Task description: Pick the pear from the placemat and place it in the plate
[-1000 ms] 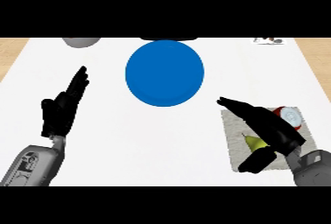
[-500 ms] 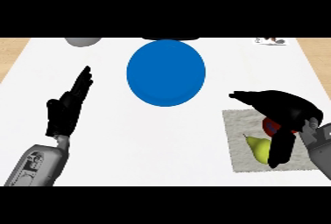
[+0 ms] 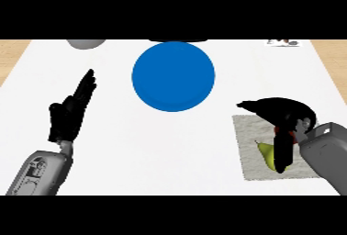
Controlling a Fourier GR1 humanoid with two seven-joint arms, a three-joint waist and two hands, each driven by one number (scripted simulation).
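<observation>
- Right hand (image 3: 281, 111) has sunk lower over the placemat (image 3: 248, 133), at the frame's right, since the earlier frame.
- Left hand (image 3: 68, 117) rests at the frame's left, fingers straight and pointing up, well apart from everything.
- Blue plate (image 3: 173, 75) sits upper centre; nothing lies in it.
- Pear (image 3: 265, 153) lies on the placemat, lower right, its long axis running up and down the frame, narrow end uppermost.
- Right hand arches over it, fingers reaching left above it, thumb hanging down over its right side; the plate lies up and left.
</observation>
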